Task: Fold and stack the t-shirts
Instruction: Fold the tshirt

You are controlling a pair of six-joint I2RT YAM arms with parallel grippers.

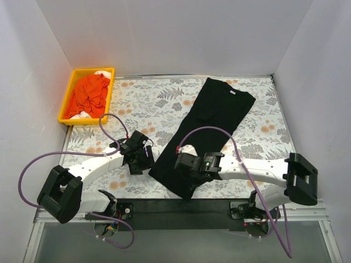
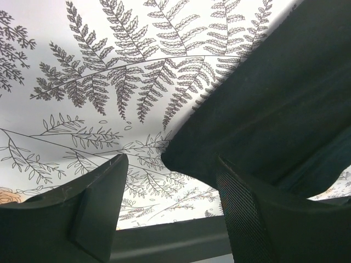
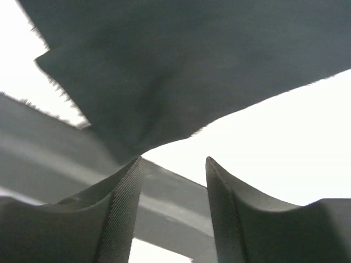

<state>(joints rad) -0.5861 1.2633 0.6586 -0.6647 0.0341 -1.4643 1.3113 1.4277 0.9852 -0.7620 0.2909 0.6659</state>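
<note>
A black t-shirt (image 1: 216, 118) lies folded into a long strip, running diagonally from the far right of the table to the near middle. My left gripper (image 1: 145, 163) is open, low over the table at the strip's near left edge. In the left wrist view, the shirt's corner (image 2: 263, 104) lies just ahead of the left gripper (image 2: 171, 159), and the right finger (image 2: 247, 219) overlaps the cloth. My right gripper (image 1: 184, 163) hovers over the strip's near end. In the right wrist view it (image 3: 173, 160) is open and empty, with the black cloth (image 3: 164, 66) just beyond its tips.
A yellow tray (image 1: 70, 90) at the far left corner holds crumpled orange cloth (image 1: 90, 94) and some white cloth. The fern-patterned tablecloth (image 1: 153, 104) covers the table. A black front edge strip (image 1: 181, 207) runs along the near side. White walls close in on three sides.
</note>
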